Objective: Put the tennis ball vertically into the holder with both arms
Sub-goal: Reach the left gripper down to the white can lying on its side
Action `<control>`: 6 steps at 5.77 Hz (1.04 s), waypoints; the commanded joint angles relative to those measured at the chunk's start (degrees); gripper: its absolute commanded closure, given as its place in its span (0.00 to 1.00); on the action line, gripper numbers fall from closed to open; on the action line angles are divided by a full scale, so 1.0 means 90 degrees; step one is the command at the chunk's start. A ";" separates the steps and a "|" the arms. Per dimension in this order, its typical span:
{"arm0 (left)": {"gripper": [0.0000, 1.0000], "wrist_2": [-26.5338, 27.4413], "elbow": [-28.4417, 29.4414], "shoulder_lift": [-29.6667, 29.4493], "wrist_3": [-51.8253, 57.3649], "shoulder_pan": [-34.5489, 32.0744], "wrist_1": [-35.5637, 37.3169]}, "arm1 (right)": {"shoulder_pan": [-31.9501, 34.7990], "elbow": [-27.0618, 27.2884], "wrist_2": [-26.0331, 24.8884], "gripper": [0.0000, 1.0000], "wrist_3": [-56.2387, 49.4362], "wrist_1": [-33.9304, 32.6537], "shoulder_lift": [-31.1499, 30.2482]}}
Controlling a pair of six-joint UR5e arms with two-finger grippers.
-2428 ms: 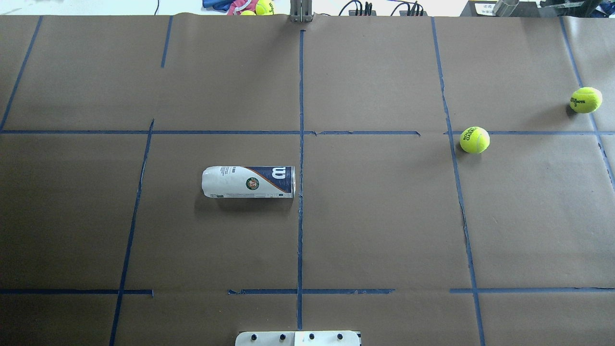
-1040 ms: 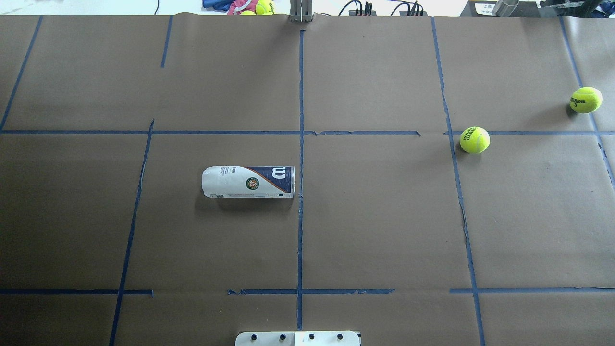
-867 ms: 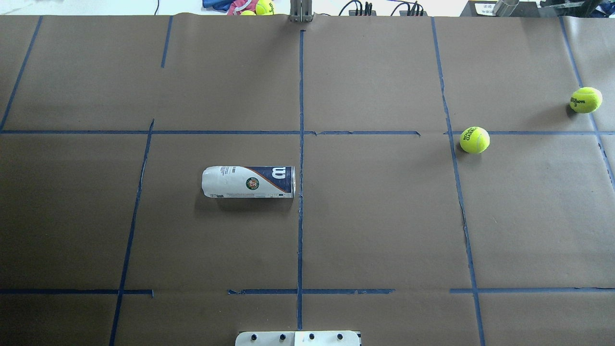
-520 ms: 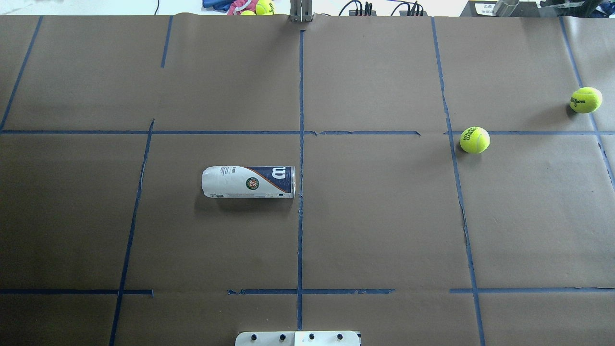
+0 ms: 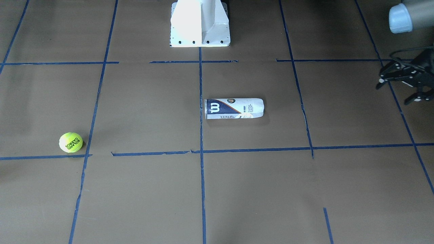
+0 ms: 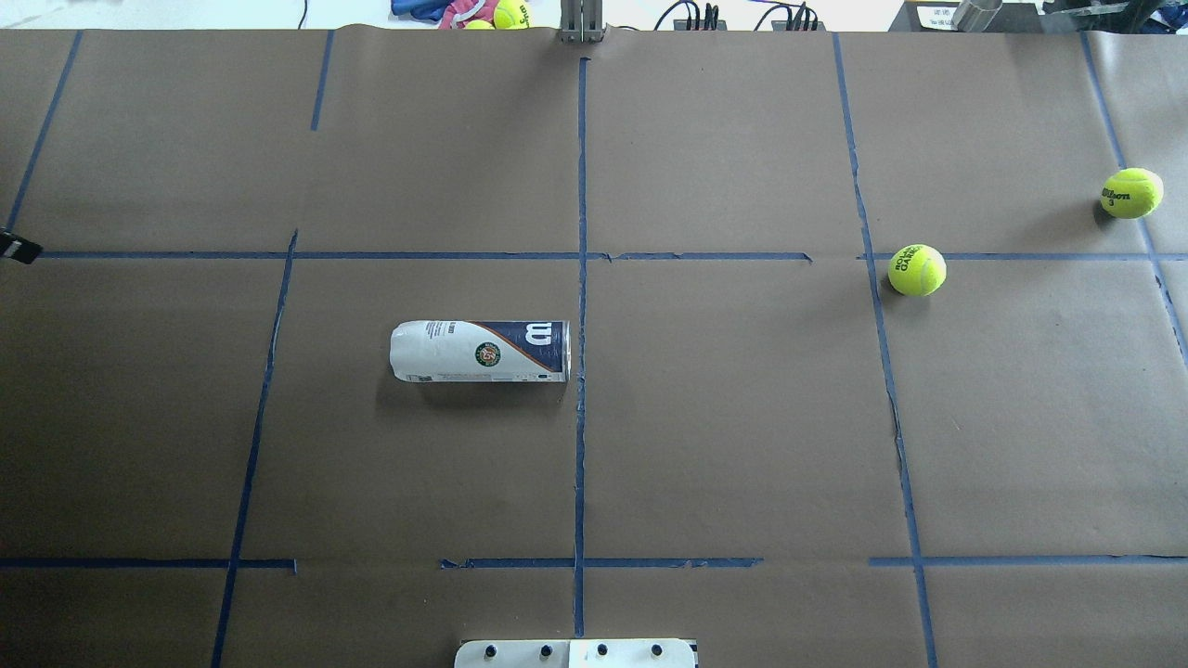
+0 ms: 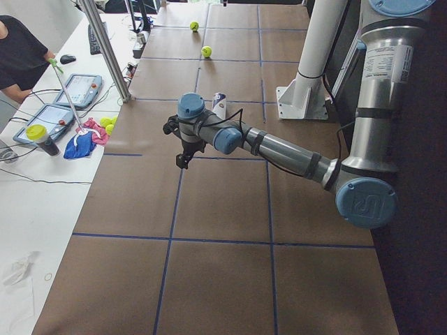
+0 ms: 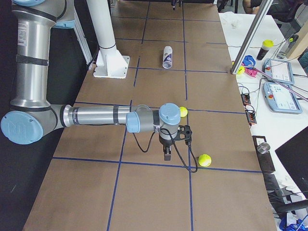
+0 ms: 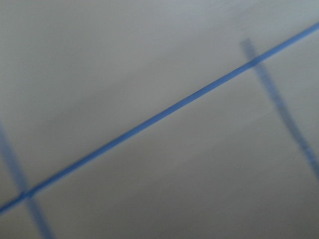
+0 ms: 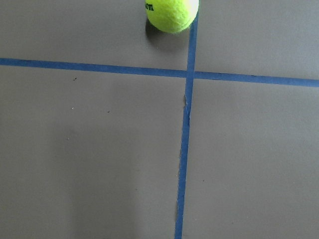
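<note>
The holder (image 6: 480, 352) lies on its side left of the centre tape line, its navy-banded end toward that line, also in the front view (image 5: 234, 108). The tennis ball (image 6: 917, 270) with ROLAND GARROS lettering rests far right on a tape line (image 5: 71, 142). My left gripper (image 5: 400, 89) hovers open and empty over the left part of the table, well away from the holder; only a black tip (image 6: 14, 248) reaches the overhead view. My right gripper (image 8: 167, 155) hangs over the table just in front of the tennis ball (image 8: 183, 111); it is open.
A second yellow ball (image 6: 1131, 193) marked Wilson 3 lies near the right edge of the overhead view, seen at the top of the right wrist view (image 10: 172, 14). The white pedestal (image 5: 200, 23) stands at the robot's side. More balls and cloth (image 6: 464, 13) lie beyond the far edge. A person (image 7: 17, 49) sits there.
A black tip of my left gripper has come into the overhead view at the left edge. The holder and both balls have not moved.
</note>
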 commanded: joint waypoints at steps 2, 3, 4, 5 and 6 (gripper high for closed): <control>0.00 0.0695 -0.0178 -0.1774 -0.0603 0.2128 -0.0021 | -0.0001 0.0020 0.0000 0.00 0.0000 0.0020 0.0000; 0.00 0.1136 -0.0178 -0.2196 -0.0605 0.2735 0.0279 | -0.0001 0.0020 0.0000 0.00 0.0000 0.0020 0.0000; 0.00 0.1633 -0.0052 -0.2916 -0.0528 0.3273 0.0824 | -0.0010 0.0020 0.0000 0.00 0.0000 0.0020 0.0010; 0.00 0.2131 0.0906 -0.3900 -0.0199 0.3558 0.0916 | -0.0010 0.0020 0.0000 0.00 0.0000 0.0020 0.0000; 0.00 0.2175 0.1631 -0.4519 0.0133 0.3590 0.0927 | -0.0030 0.0020 0.0000 0.00 0.0000 0.0020 0.0010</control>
